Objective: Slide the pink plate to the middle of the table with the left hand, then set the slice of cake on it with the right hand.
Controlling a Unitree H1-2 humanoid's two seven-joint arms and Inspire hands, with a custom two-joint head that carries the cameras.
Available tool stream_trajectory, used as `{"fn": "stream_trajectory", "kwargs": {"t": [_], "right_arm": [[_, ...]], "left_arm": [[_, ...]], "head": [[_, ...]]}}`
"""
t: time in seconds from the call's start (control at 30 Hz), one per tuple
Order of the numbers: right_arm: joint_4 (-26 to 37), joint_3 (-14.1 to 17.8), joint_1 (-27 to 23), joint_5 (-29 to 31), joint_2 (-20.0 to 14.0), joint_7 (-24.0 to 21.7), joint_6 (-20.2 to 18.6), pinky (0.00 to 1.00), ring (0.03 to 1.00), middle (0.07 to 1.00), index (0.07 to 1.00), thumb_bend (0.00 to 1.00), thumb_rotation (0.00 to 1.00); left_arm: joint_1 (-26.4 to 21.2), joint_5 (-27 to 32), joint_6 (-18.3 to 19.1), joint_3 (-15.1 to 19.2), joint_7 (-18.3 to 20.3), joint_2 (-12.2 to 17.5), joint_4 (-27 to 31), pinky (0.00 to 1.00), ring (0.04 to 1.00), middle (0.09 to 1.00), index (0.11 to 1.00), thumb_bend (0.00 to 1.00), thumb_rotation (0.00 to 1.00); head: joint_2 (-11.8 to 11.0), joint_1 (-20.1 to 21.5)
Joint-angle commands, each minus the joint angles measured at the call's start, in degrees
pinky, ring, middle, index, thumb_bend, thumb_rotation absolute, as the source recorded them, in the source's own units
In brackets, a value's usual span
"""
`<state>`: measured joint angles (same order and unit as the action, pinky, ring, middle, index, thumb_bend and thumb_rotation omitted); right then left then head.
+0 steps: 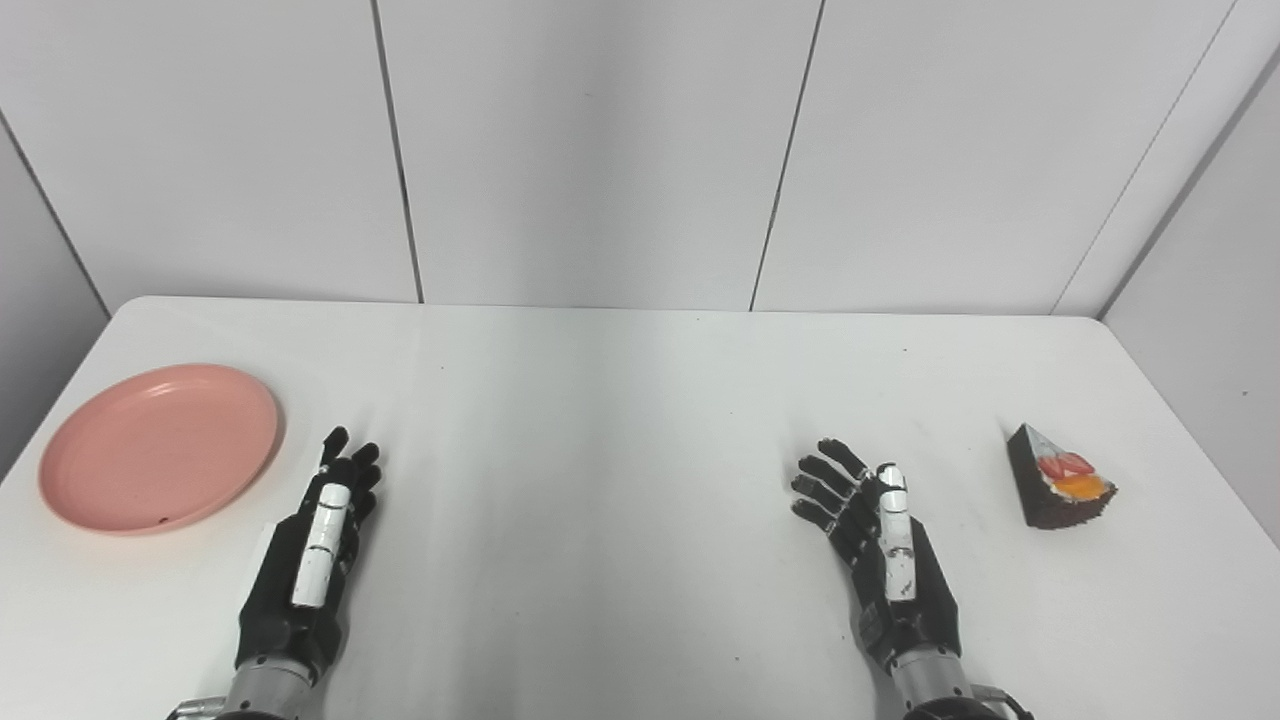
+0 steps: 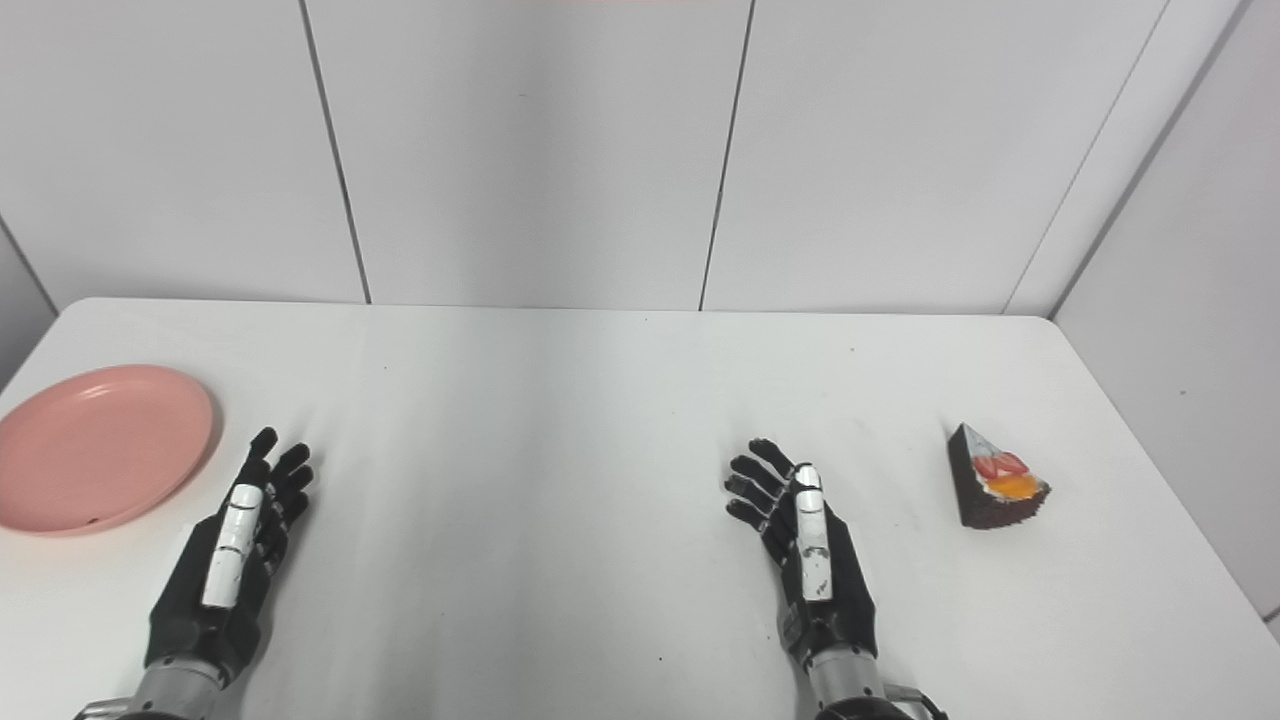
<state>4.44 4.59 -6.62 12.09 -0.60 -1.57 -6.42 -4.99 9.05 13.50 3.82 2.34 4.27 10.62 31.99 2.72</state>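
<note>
Near the table (image 1: 640,360) left edge the pink plate (image 1: 160,447) is seen, just beside the left robot hand (image 1: 315,550); cake slice (image 1: 1058,478) lies right of the right robot hand (image 1: 880,540); both held empty, fingers spread; wide bare middle between them.

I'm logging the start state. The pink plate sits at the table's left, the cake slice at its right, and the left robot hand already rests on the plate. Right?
Not quite: the left robot hand is open beside the pink plate, not touching it, as the left eye view shows. The cake slice is at the right.

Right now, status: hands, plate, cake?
Left hand open, beside round pink plate, not touching. Right hand open, empty. Chocolate cake slice far right. White table middle unobstructed.
</note>
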Motion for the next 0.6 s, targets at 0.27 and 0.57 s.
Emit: {"fn": "stream_trajectory", "kwargs": {"t": [0.27,0.57], "right_arm": [[0.52,-0.06,-0.84,0.59,0.02,-0.36,-0.5,0.77,0.769,0.771,0.8,0.79,0.98],[0.95,-0.08,-0.74,0.59,0.14,-0.19,-0.94,0.77,0.767,0.768,0.799,0.79,0.98]], "left_arm": [[-0.6,-0.01,1.05,-0.83,0.92,0.85,0.88,1.0,0.957,0.922,1.0,0.72,0.86],[-0.55,-0.15,1.82,-0.97,0.87,1.01,1.28,1.0,0.958,0.921,1.0,0.7,0.87]], "head": [[0.05,-0.06],[0.19,0.05]]}}
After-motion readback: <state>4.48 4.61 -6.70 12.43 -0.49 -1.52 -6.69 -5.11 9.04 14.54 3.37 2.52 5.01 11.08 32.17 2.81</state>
